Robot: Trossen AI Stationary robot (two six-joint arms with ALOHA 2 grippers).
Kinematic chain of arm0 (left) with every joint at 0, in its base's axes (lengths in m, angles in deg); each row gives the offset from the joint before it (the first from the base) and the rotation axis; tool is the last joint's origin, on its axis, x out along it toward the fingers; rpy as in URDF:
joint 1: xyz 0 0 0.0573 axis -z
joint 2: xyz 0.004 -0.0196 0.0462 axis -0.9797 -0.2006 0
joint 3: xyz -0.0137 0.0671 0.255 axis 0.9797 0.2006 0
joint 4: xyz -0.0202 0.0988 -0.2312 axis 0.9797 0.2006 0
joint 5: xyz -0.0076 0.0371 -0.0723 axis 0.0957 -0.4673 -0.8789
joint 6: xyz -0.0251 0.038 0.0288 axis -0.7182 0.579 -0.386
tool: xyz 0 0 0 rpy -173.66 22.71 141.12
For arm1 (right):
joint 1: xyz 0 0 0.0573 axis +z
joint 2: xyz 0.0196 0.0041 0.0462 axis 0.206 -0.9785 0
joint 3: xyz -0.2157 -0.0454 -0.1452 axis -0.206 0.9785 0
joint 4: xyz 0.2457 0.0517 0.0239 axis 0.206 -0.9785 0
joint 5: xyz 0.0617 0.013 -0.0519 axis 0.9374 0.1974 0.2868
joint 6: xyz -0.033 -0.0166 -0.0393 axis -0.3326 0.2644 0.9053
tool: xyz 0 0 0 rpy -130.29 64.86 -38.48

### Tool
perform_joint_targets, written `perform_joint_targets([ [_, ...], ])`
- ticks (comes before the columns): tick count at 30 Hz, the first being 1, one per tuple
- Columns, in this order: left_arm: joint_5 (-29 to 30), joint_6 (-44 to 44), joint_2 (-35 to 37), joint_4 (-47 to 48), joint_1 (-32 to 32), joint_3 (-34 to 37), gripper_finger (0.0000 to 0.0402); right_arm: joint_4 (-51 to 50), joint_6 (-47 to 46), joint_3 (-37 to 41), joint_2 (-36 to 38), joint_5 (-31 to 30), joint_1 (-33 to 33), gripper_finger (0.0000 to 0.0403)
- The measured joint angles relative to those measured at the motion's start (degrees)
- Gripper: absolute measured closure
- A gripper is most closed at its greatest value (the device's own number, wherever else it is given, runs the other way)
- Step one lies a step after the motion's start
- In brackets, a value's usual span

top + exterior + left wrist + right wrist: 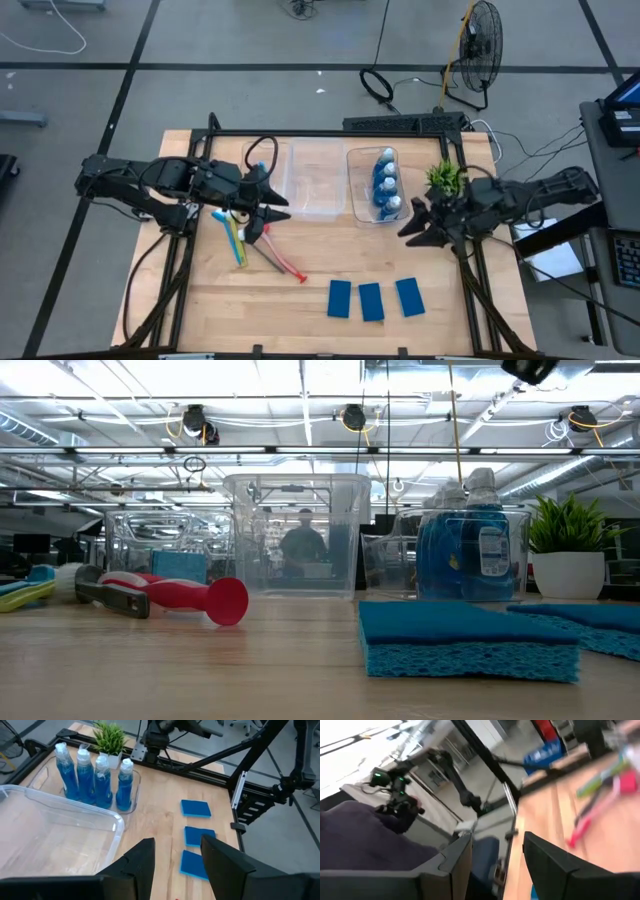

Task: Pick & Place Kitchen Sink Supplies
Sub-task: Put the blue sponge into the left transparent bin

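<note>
Blue sponges (372, 299), three of them, lie in a row near the table's (200, 300) front edge. Four bottles (385, 185) stand in the right clear bin (354, 205). The brushes (250, 245) lie at left, under the left gripper (266, 212), its fingers parted and empty. The right gripper (418, 222), beside the plant (445, 178), looks parted too, though its wrist view is blurred.
</note>
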Motion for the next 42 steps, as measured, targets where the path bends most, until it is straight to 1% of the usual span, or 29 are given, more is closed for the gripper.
perform_joint_targets([
  [3, 0.65, 0.22, 0.00, 0.00, 0.00, 0.00, 0.0238, -2.75, -4.15, 0.00, -0.78, -1.53, 2.48, 0.0239],
  [10, 0.69, 0.41, 0.00, -0.02, 0.00, 0.00, 0.0238, -8.70, -15.16, 0.00, -4.71, -1.45, 8.30, 0.0239],
  [18, 0.70, 0.43, 0.00, -0.02, 0.00, 0.00, 0.0238, -19.30, -34.24, 0.00, -10.71, -1.61, 18.97, 0.0239],
  [25, 1.30, 0.91, 0.00, 0.00, 0.00, 0.00, 0.0238, -27.88, -46.63, 0.06, -15.62, -5.16, 26.71, 0.0239],
  [30, 1.28, 0.85, 0.00, -0.01, 0.00, 0.00, 0.0238, -27.95, -50.88, 0.93, -16.85, -9.22, 29.54, 0.0239],
  [35, 1.28, 0.82, 0.00, 0.00, 0.00, 0.00, 0.0238, -27.90, -56.94, 4.36, -16.87, -9.06, 30.67, 0.0238],
  [38, 1.28, 0.80, 0.00, 0.00, 0.00, 0.00, 0.0238, -23.63, -59.01, 7.46, -16.87, -8.98, 31.18, 0.0231],
  [42, 1.28, 0.67, 0.00, -0.02, 0.00, 0.00, 0.0238, -14.78, -62.04, 12.14, -16.87, -8.98, 31.57, 0.0205],
])
